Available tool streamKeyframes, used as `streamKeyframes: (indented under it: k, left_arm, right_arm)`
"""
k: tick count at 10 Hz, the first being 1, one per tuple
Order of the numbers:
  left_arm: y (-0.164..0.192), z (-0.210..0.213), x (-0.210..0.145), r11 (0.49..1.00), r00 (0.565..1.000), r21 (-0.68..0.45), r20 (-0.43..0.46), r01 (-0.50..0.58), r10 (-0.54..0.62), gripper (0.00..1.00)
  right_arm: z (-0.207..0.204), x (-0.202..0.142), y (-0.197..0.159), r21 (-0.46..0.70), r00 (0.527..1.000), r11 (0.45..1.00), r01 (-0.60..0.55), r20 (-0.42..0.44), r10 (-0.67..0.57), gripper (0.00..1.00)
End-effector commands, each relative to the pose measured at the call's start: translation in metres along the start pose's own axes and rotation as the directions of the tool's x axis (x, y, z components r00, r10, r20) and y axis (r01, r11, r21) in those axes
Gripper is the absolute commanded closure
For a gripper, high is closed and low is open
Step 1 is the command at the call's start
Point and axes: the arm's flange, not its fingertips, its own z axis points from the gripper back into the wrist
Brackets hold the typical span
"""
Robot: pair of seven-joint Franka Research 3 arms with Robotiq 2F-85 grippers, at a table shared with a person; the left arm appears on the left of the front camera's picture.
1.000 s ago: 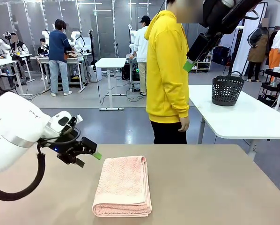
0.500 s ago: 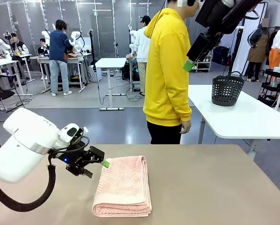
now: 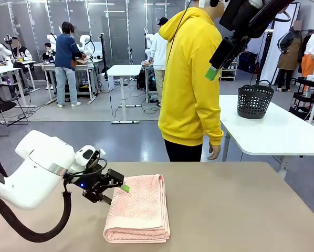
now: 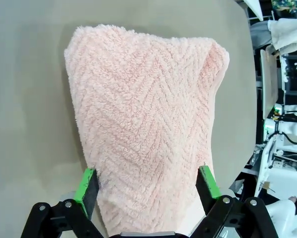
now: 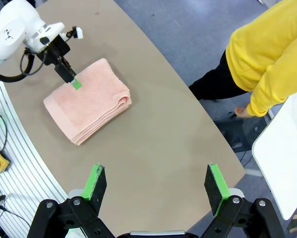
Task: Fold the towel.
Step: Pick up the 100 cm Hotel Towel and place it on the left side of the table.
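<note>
**Towel folded on the table, left arm at its edge**

Towel (image 3: 138, 208), pink and zigzag-textured, lay folded in several layers on the tan table (image 3: 241, 210), left of the table's middle and towards the near edge. Its stacked fold edges faced the near side.

The left gripper (image 3: 121, 188) reached in from the left and sat low at the towel's left edge, near the far-left corner. Its jaws stood wide apart. In the left wrist view the two green pads (image 4: 85, 183) flanked the near end of the towel (image 4: 146, 134), one on each side, with the cloth running between them. Whether the pads touched the cloth could not be told; nothing was clamped.

The right gripper (image 3: 213, 71) hung high above the table at the far right, well apart from the towel. In the right wrist view its fingers (image 5: 95, 182) were spread wide with nothing between them, looking down on the table (image 5: 178, 148) and the towel (image 5: 86, 101).

A person in a yellow hoodie (image 3: 191, 79) stood at the far side of the table. A black basket (image 3: 254, 100) sat on a white table (image 3: 272, 131) behind.
</note>
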Motion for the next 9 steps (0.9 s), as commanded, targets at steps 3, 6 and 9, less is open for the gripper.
streamKeyframes:
  k: [3,6,9]
  left_arm:
    - [0.005,-0.021,0.000,0.999,1.000,-0.036,0.005,0.004,-0.004,0.45]
    - [0.006,-0.029,-0.004,1.000,1.000,-0.022,-0.003,-0.003,0.003,1.00]
    - [0.003,-0.029,-0.007,1.000,1.000,-0.017,0.012,0.007,-0.007,0.96]
  right_arm:
    - [0.001,0.000,-0.001,-0.003,1.000,1.000,0.004,-0.008,-0.004,0.00]
    - [0.001,0.000,-0.001,-0.003,1.000,1.000,0.004,-0.008,-0.004,0.00]
    - [0.001,0.000,-0.001,-0.003,1.000,1.000,0.004,-0.008,-0.004,0.00]
